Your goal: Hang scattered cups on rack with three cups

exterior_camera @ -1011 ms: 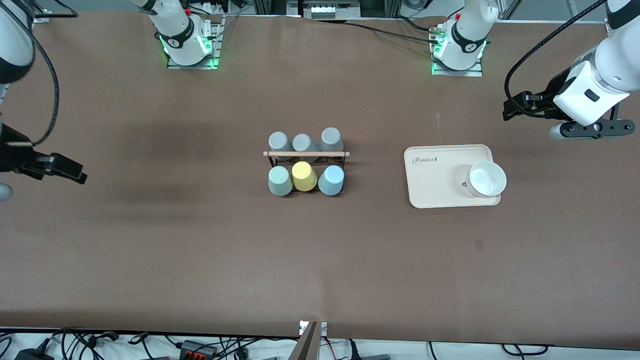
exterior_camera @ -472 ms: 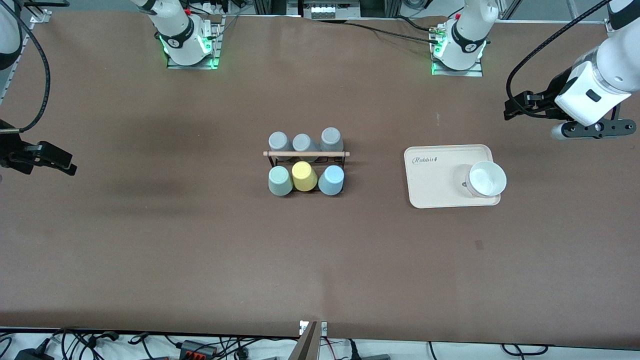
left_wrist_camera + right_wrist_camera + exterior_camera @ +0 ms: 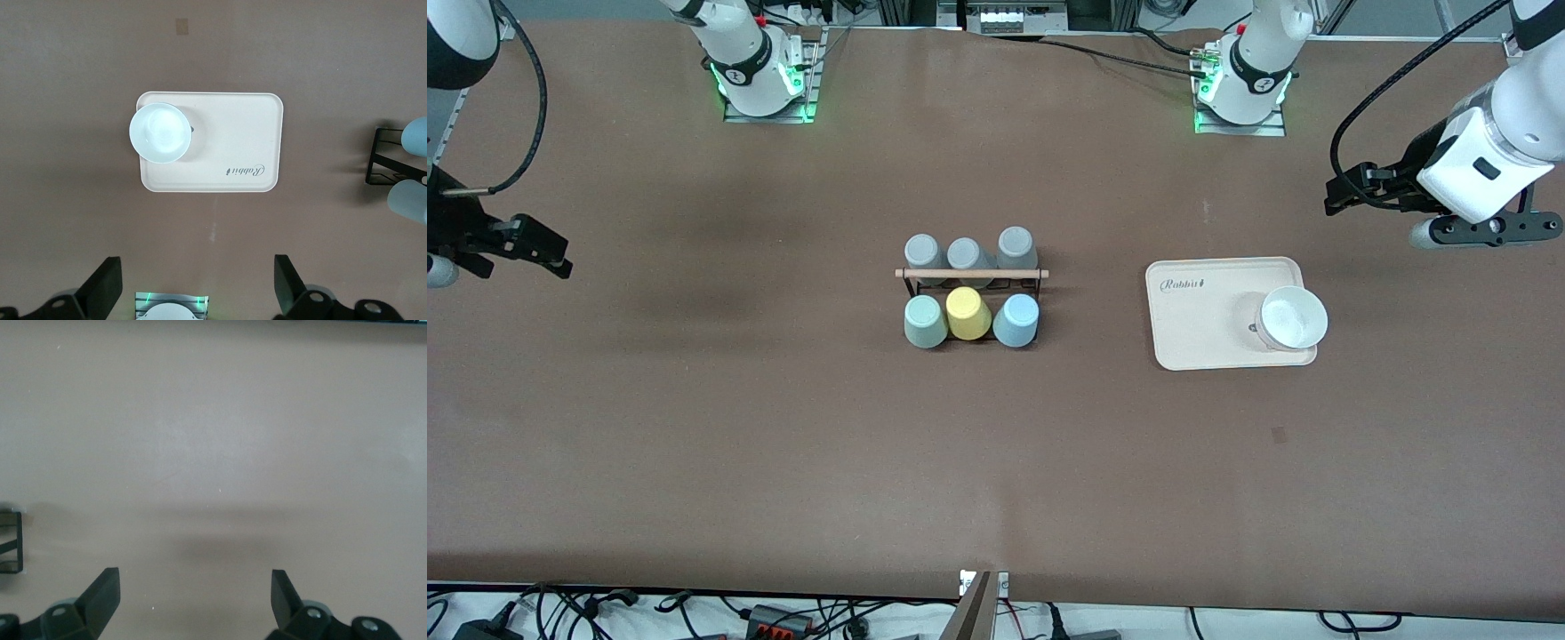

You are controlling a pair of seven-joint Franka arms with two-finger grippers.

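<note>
mint cup, blue cup hung on rack beside three grey cups | nothing left | left gripper over table end, spread wide, empty | right gripper over other end, spread wide, empty

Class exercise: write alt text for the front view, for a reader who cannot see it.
A small black wire rack with a wooden bar stands mid-table, holding three grey tumblers plus mint green, yellow and light blue tumblers. A cream tray carries a white bowl; both grippers, left and right, hang open at the table's ends.
</note>
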